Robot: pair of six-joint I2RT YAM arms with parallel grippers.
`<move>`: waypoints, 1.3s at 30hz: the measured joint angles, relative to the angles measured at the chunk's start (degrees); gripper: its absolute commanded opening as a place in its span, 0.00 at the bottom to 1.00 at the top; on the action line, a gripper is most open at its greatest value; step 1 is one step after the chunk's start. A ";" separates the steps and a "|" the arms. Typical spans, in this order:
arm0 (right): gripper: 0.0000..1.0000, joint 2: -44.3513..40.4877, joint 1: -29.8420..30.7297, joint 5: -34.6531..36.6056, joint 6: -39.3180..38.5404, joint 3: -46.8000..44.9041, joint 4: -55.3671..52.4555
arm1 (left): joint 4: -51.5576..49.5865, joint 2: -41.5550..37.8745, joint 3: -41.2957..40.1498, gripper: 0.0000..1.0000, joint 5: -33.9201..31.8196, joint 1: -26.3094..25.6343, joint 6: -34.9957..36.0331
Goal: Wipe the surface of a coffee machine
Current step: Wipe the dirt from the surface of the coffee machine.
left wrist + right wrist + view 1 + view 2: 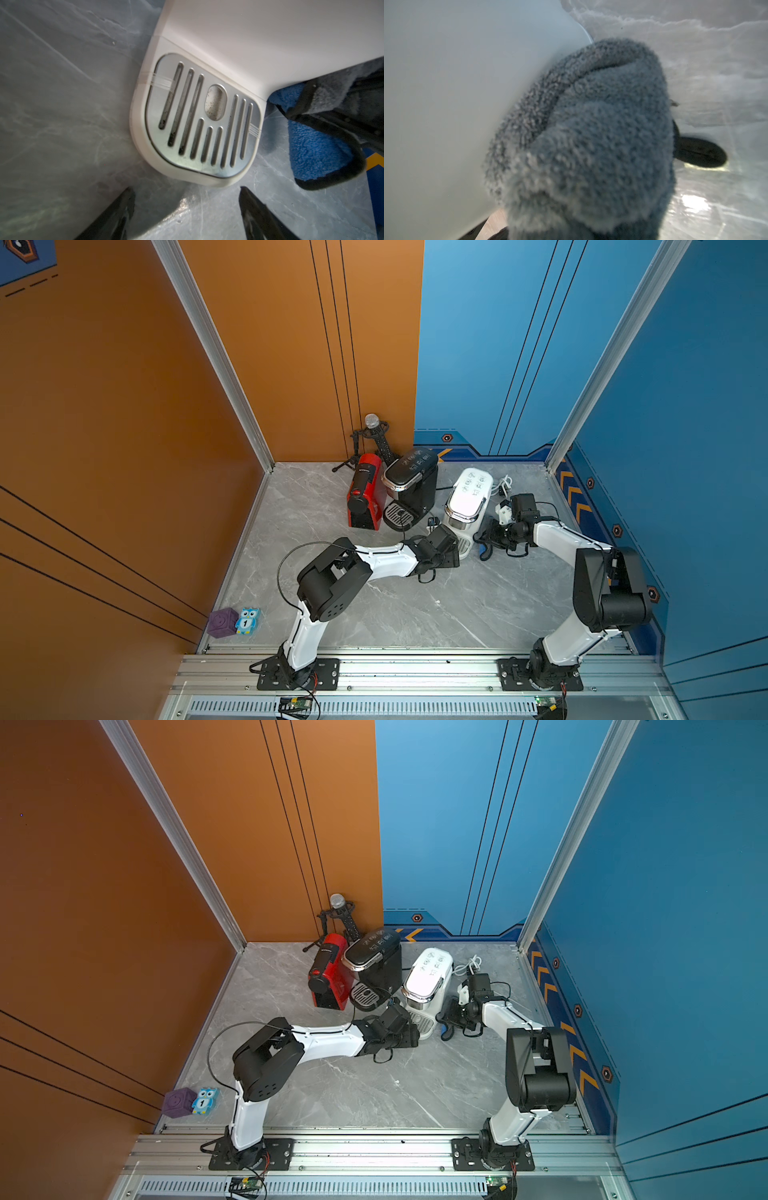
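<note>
The right gripper's jaws were buried in the grey-and-blue microfibre cloth, clamped on it; the wrist view showed fleece, the white machine and the table. The cloth lay against the right flank of the white coffee machine, standing a little right of centre on the marble table. The left gripper stood wide, empty, just near of its drip tray. The red coffee machine's label was unreadable; the owl block read "1"
</note>
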 measured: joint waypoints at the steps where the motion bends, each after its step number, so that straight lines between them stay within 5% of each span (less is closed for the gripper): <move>1: 0.10 -0.39 0.28 -0.07 -0.02 0.72 -0.76 | 0.00 0.00 0.00 0.80 0.00 0.00 0.00; 12: 0.10 -14.99 2.12 -1.49 -0.70 13.97 -3.37 | 0.00 0.02 0.00 0.80 0.00 0.00 0.00; 29: 0.09 3.10 2.91 1.64 -0.66 0.46 3.34 | 0.04 0.04 0.02 0.80 0.00 0.00 0.00; 39: 0.10 -1.68 2.91 3.89 -0.66 5.81 -1.68 | 0.04 0.04 0.00 0.80 0.00 0.00 0.02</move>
